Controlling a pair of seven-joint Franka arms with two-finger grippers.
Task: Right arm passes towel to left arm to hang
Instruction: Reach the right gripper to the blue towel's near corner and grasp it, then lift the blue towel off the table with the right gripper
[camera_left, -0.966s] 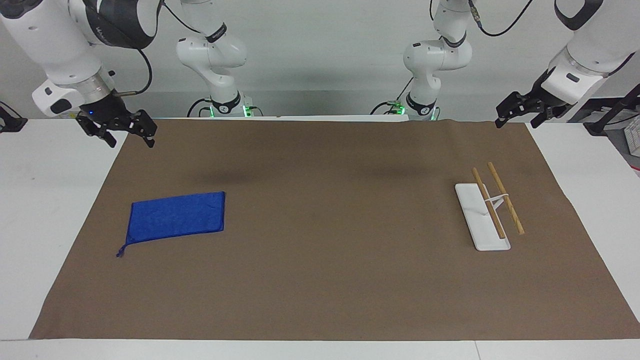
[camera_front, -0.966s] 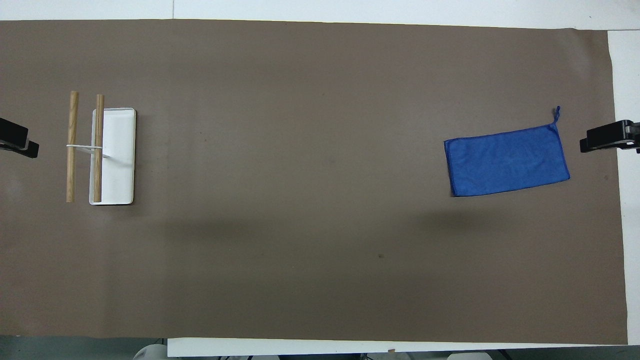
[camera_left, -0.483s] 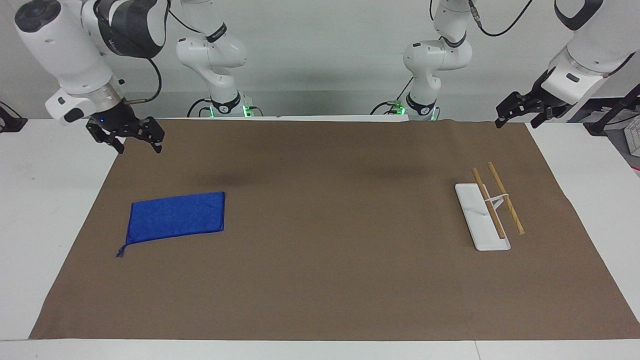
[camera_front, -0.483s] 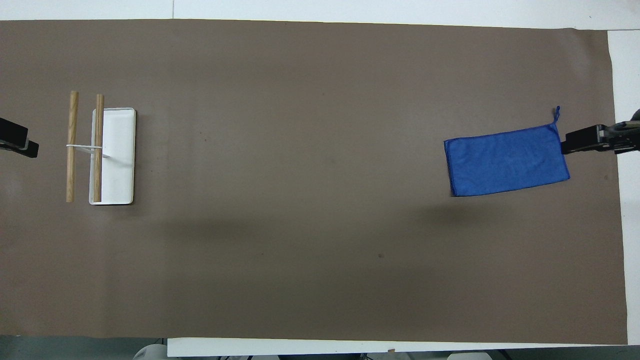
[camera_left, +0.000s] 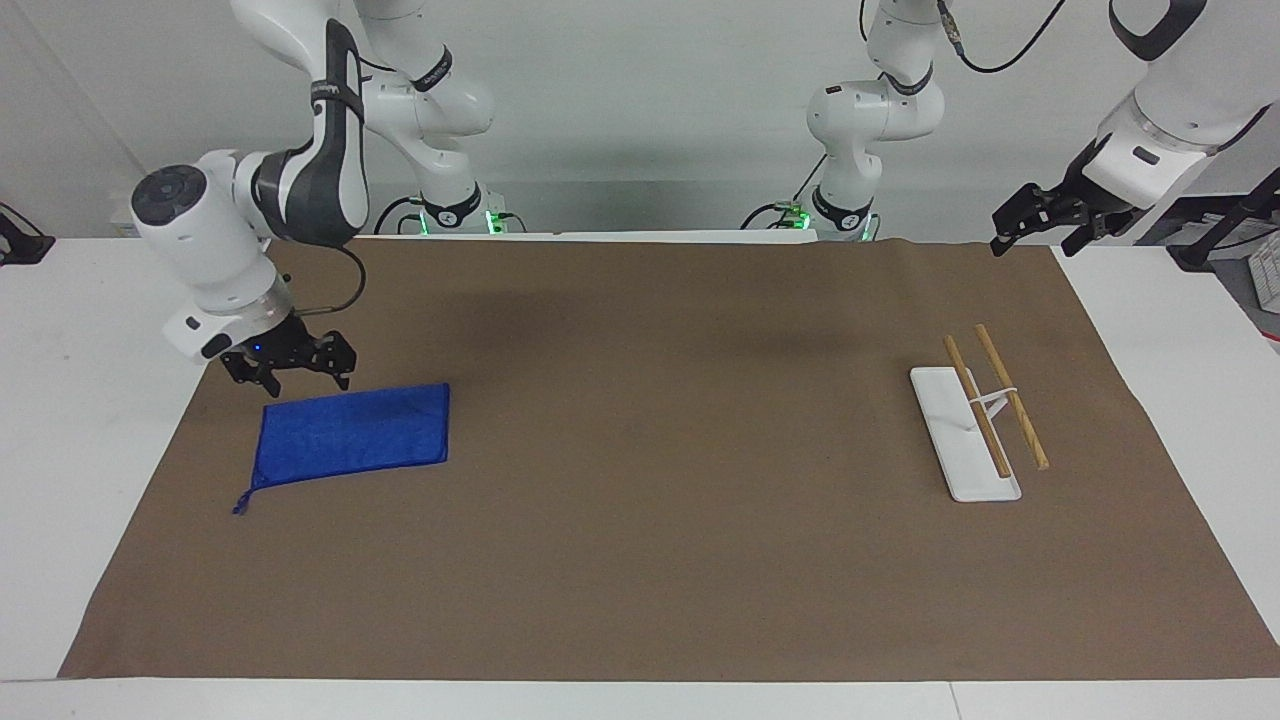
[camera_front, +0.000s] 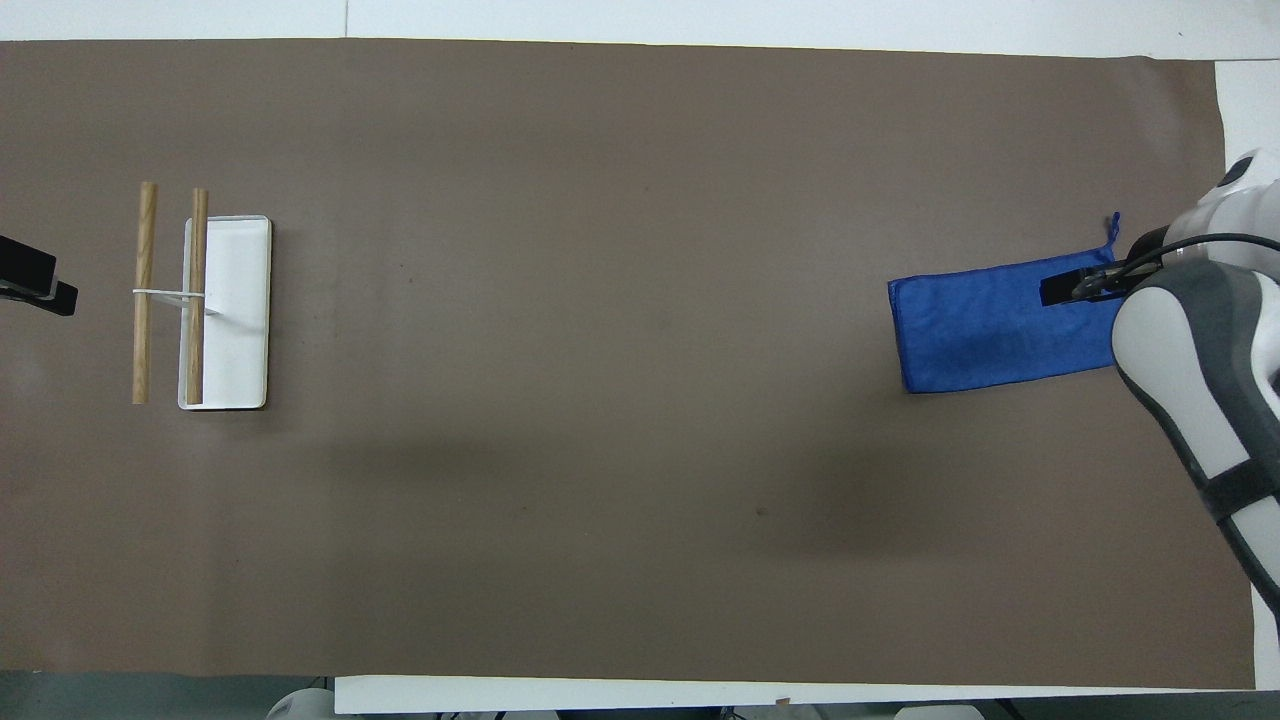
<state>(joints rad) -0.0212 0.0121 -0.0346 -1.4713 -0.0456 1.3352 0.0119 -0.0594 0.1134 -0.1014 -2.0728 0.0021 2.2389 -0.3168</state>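
Right tool fingers apart well above towel, flat, long axis along table, loop tag away from robots

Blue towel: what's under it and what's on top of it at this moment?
The towel lies flat on the brown mat; whatever the cloth covers is hidden. Nothing rests on it. The right gripper, fingers open, hangs well above it, not gripping it.

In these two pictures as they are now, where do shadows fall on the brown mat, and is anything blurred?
Facing view: soft dark patches lie on the flat brown paper mat near the robots' edge; the small royal-blue fuzzy towel is sharp. Overhead view: broad dim shadow bands cross the mat, and the right arm's black two-finger pincer covers part of the towel; nothing looks blurred.
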